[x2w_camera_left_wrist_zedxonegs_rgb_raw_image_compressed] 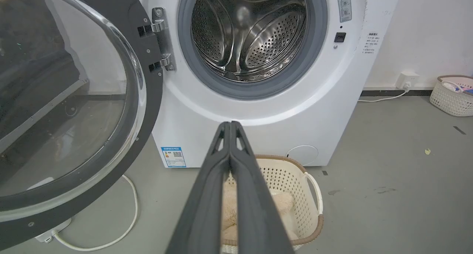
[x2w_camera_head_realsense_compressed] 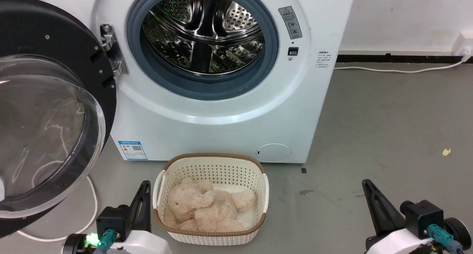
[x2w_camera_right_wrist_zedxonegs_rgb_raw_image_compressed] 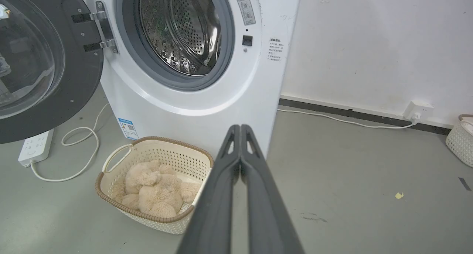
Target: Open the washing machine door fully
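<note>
The washing machine door (x2w_camera_head_realsense_compressed: 48, 110), a black disc with a bulging clear glass bowl, stands swung wide to the left on its metal hinge (x2w_camera_head_realsense_compressed: 112, 51); it also shows in the wrist views (x2w_camera_left_wrist_zedxonegs_rgb_raw_image_compressed: 74, 99) (x2w_camera_right_wrist_zedxonegs_rgb_raw_image_compressed: 40, 62). The steel drum (x2w_camera_head_realsense_compressed: 203, 32) lies exposed inside its grey rubber ring. My left gripper (x2w_camera_head_realsense_compressed: 146, 184) rests low at the lower left, shut and empty, its fingers pressed together (x2w_camera_left_wrist_zedxonegs_rgb_raw_image_compressed: 230, 125). At the lower right my right gripper (x2w_camera_head_realsense_compressed: 366, 182) is likewise shut on nothing (x2w_camera_right_wrist_zedxonegs_rgb_raw_image_compressed: 240, 127). Neither touches the door.
A cream basket (x2w_camera_head_realsense_compressed: 266, 189) holding a beige plush toy (x2w_camera_head_realsense_compressed: 207, 206) sits on the floor before the machine, between my grippers. A white cable (x2w_camera_head_realsense_compressed: 92, 202) and power strip (x2w_camera_right_wrist_zedxonegs_rgb_raw_image_compressed: 35, 147) lie under the door. Another basket (x2w_camera_left_wrist_zedxonegs_rgb_raw_image_compressed: 452, 95) stands far right by the wall.
</note>
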You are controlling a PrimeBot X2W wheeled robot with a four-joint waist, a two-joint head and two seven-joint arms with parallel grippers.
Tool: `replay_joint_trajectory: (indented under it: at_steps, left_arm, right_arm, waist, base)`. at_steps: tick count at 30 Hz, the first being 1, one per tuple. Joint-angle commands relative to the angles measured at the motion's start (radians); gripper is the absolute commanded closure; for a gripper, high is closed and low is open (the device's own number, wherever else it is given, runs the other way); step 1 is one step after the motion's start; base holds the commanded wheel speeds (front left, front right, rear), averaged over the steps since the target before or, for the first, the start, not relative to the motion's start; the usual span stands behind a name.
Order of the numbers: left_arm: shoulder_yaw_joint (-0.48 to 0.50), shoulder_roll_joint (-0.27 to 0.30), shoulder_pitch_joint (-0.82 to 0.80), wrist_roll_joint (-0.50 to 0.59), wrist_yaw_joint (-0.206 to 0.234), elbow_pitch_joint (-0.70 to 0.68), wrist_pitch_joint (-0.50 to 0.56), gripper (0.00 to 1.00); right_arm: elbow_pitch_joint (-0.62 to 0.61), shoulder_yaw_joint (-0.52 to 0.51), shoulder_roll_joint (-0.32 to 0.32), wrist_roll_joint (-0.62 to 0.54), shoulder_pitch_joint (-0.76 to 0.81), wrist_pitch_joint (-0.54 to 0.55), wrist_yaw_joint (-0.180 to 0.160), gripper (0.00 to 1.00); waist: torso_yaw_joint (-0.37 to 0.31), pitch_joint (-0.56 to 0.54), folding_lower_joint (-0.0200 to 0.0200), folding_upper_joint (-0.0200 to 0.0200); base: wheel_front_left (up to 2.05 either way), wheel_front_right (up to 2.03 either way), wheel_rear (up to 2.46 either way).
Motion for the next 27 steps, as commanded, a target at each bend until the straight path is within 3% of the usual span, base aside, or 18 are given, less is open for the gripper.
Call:
replay_joint_trajectory:
  at_steps: [1, 27]
  left_arm:
    - [0.008, -0.007, -0.014, 0.012, -0.008, -0.004, 0.005, 1.00]
    - [0.075, -0.052, -0.038, 0.092, -0.061, -0.007, 0.052, 1.00]
  right_arm:
    - [0.003, 0.002, 0.003, -0.004, -0.018, 0.003, 0.000, 1.00]
    - [0.006, 0.007, 0.004, -0.017, -0.047, 0.041, 0.000, 1.00]
  waist:
    - [0.000, 0.000, 0.0000, 0.0000]
    - [-0.009, 0.008, 0.0000, 0.0000]
  base:
    - [0.00, 0.00, 0.00]
    - [0.00, 0.00, 0.00]
